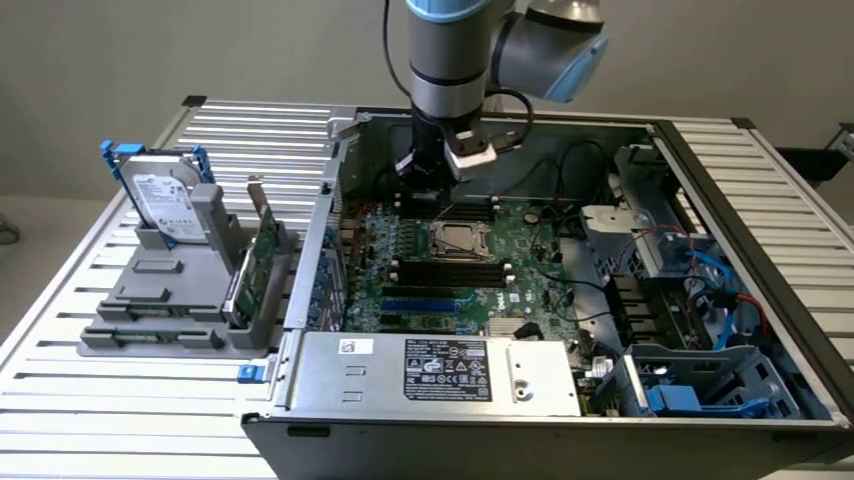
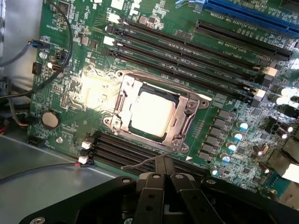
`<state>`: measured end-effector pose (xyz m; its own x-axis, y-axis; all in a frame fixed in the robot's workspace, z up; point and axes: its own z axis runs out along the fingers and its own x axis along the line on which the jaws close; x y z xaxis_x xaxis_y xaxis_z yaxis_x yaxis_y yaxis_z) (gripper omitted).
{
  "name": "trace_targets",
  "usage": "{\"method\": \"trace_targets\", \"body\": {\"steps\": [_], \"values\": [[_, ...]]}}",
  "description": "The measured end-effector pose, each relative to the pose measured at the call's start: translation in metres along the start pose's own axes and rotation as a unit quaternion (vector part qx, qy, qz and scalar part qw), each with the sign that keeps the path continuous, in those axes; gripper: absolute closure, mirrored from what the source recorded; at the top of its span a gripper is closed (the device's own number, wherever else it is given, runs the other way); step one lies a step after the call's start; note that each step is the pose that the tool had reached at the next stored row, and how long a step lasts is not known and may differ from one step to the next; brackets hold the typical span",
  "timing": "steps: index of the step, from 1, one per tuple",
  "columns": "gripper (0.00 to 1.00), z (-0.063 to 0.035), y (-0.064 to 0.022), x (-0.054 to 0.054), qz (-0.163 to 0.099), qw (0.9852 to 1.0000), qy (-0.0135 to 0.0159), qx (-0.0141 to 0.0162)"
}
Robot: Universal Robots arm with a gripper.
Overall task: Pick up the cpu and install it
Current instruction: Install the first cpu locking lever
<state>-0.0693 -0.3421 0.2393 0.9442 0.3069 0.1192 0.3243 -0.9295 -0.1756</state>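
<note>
CPU seated in its socket, gripper empty above.

Inside the open computer case (image 1: 747, 180), the cpu (image 2: 150, 113) lies flat in the motherboard's socket frame (image 2: 184, 116), between the memory slots (image 2: 196, 56). The gripper (image 2: 164, 179) hovers just above, fingers pressed together, holding nothing. The hard drive (image 1: 163, 205) stands in the grey holder (image 1: 160, 300) at the exterior view's left.

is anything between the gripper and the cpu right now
Nothing visible is. The cpu already lies in the motherboard socket with its top uncovered, and the shut gripper hangs above it holding nothing, with open air between them.
</note>
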Motion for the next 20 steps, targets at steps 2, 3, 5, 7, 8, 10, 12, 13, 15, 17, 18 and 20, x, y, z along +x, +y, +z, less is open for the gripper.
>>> {"method": "trace_targets", "body": {"steps": [2, 3, 5, 7, 8, 10, 12, 13, 15, 17, 18, 20], "values": [[0.89, 0.0036, -0.0007, -0.001, -0.007, 1.0000, 0.0027, 0.0003], [0.89, 0.0054, -0.0011, -0.001, -0.010, 0.9999, 0.0038, 0.0006], [0.89, 0.0091, -0.0030, -0.001, -0.013, 0.9999, 0.0052, 0.0021], [0.89, 0.0136, -0.0071, 0.000, -0.013, 0.9999, 0.0064, 0.0034], [0.89, 0.0160, -0.0100, -0.001, -0.013, 0.9999, 0.0066, 0.0034], [0.89, 0.0185, -0.0128, -0.004, -0.014, 0.9999, 0.0083, 0.0020], [0.89, 0.0200, -0.0138, -0.005, -0.018, 0.9998, 0.0082, 0.0000], [0.89, 0.0202, -0.0138, -0.005, -0.024, 0.9997, 0.0069, 0.0004], [0.89, 0.0208, -0.0137, -0.006, -0.040, 0.9992, 0.0042, 0.0024], [0.89, 0.0214, -0.0136, -0.006, -0.056, 0.9984, 0.0013, 0.0045], [0.89, 0.0215, -0.0135, -0.006, -0.064, 0.9979, -0.0003, 0.0056], [0.89, 0.0217, -0.0134, -0.006, -0.076, 0.9971, -0.0020, 0.0070]]}}
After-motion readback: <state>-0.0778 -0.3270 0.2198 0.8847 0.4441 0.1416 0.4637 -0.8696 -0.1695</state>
